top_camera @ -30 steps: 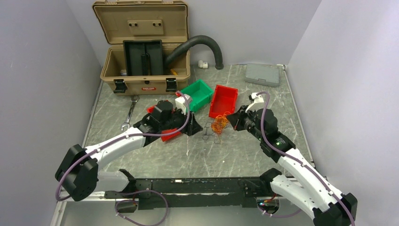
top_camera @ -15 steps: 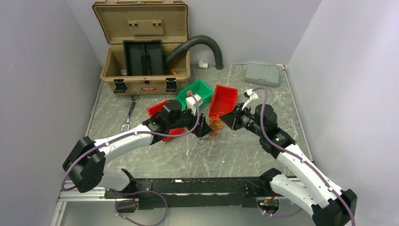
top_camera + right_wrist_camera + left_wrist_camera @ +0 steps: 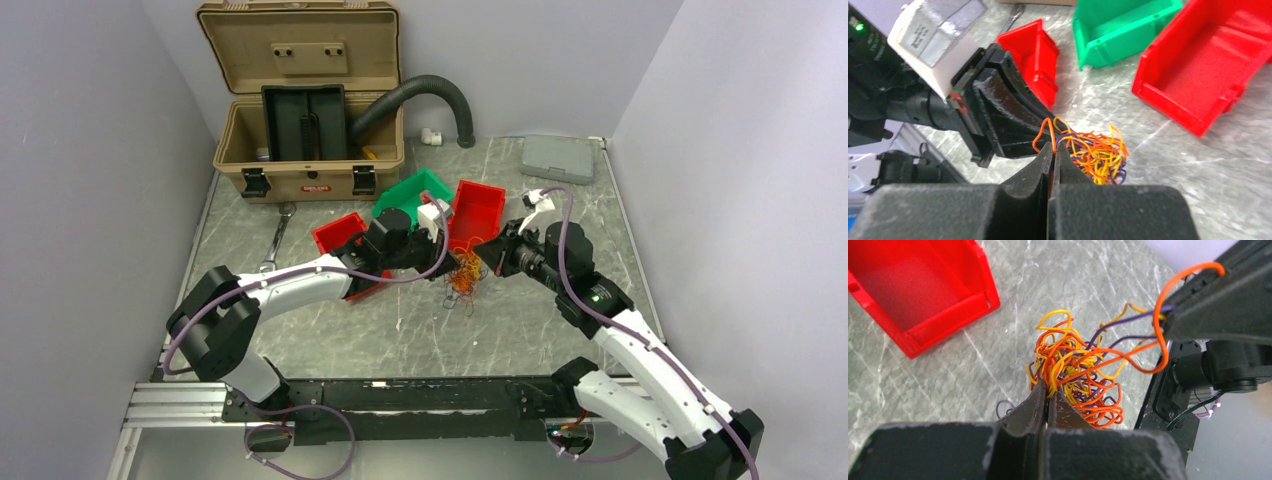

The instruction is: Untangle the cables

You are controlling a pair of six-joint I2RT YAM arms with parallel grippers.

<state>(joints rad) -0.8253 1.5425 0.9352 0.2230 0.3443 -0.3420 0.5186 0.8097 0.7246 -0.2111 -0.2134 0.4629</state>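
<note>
Left wrist: thin, glossy, perhaps plastic-coated cables [image 3: 1073, 365], knotted clump

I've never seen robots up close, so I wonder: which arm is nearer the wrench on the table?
Left. The left arm passes close by the near end of the wrench. The right arm is well off to the right, beyond the cables that both hold.

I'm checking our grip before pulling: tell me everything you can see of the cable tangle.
The cables are a knot of thin, flexible wire strands in orange, yellow and dark purple, loosely looped together. It sits over the marbled table near a red bin. The left tool is shut on strands at one side, the right tool at the other; an orange loop arches over the right tool.
</note>
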